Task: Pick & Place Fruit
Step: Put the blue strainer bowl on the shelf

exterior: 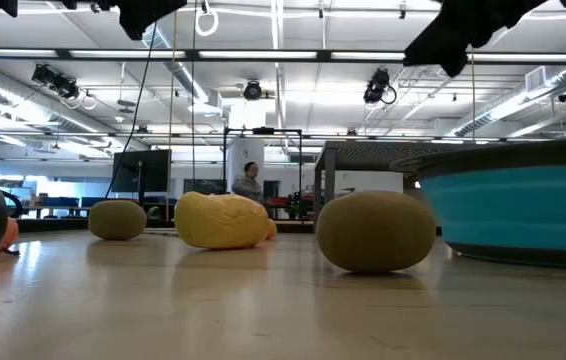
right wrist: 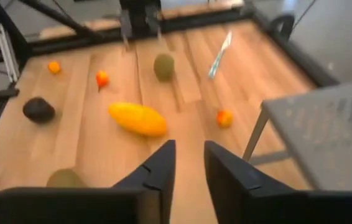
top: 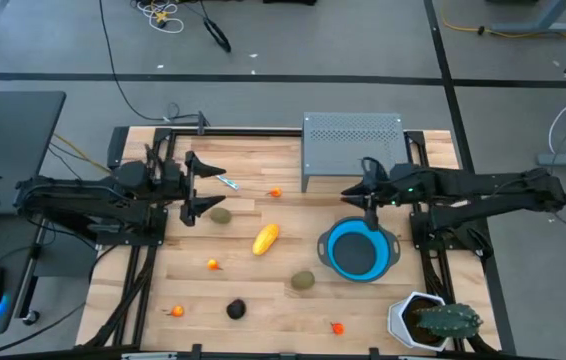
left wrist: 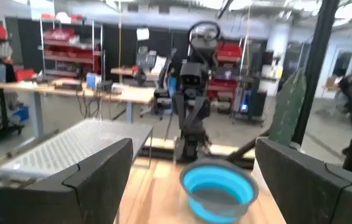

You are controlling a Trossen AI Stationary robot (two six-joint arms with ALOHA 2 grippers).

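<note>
The right gripper [top: 366,197] is seen right of centre in the high view, above the blue bowl's [top: 357,250] upper rim, fingers [right wrist: 154,174] slightly parted, nothing between them. The left gripper [top: 203,187] is held left of centre, fingers [left wrist: 95,180] spread wide. The fruit lies scattered mid-table: yellow oblong [top: 266,239] at centre, olive ovals [top: 222,215] [top: 303,281], black round [top: 235,310].

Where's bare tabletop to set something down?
Free: the strip between the yellow fruit and the blue bowl, and the stretch between the black fruit and the near-edge orange bit. Crowded: by the left pincer, where an olive fruit and stick lie.
</note>
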